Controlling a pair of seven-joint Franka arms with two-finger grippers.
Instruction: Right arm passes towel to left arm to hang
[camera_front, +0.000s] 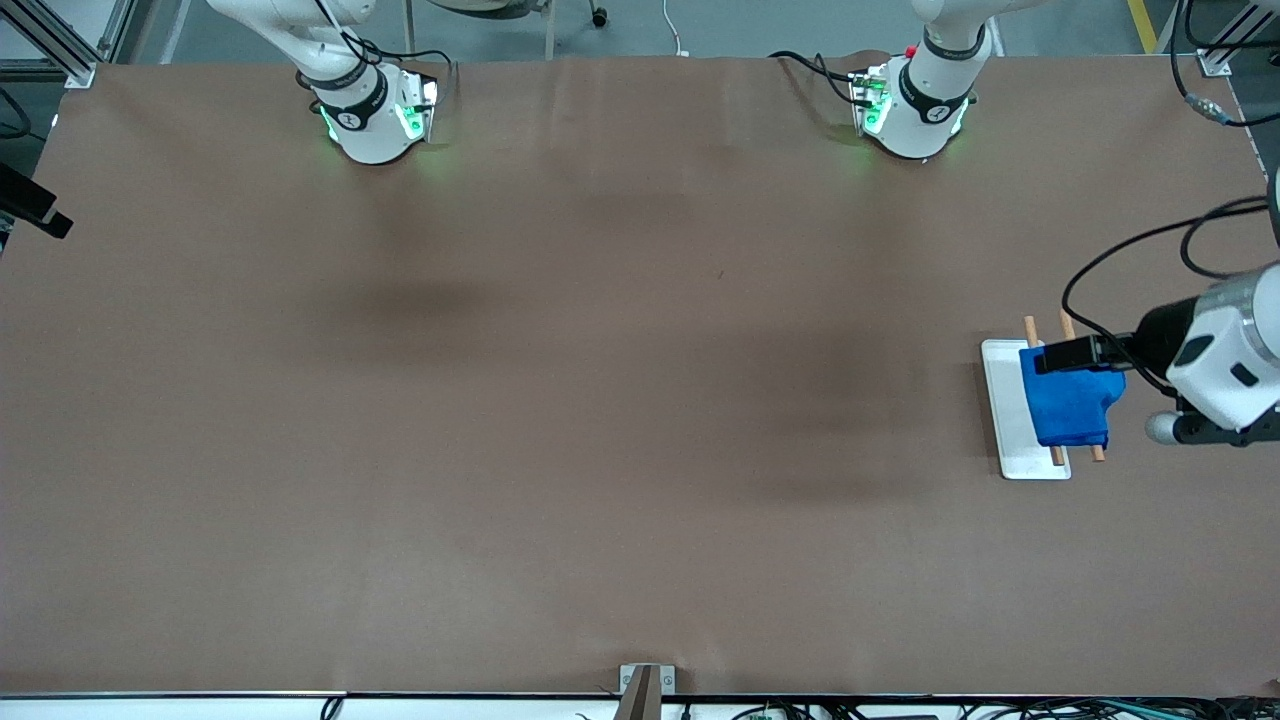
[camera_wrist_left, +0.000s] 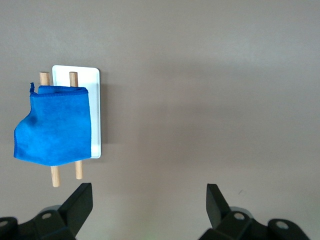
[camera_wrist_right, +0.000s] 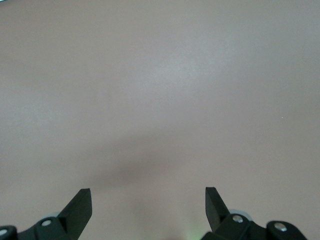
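Note:
The blue towel (camera_front: 1070, 405) hangs draped over two wooden dowels (camera_front: 1029, 327) of a small rack with a white base (camera_front: 1005, 400), at the left arm's end of the table. My left gripper (camera_front: 1050, 357) is open and empty, up in the air over the rack. In the left wrist view the open left gripper (camera_wrist_left: 149, 200) is over bare table, with the towel (camera_wrist_left: 55, 125), dowels (camera_wrist_left: 55, 176) and white base (camera_wrist_left: 95, 80) off to one side. My right gripper (camera_wrist_right: 148, 200) is open and empty over bare brown table. It is mostly out of the front view, where only its black tip and the right arm's base (camera_front: 370, 115) show.
The left arm's base (camera_front: 915, 110) with its red knob stands at the table's edge farthest from the front camera. A metal bracket (camera_front: 640, 685) sits at the nearest edge. The right gripper's black tip (camera_front: 30, 205) juts in at the right arm's end.

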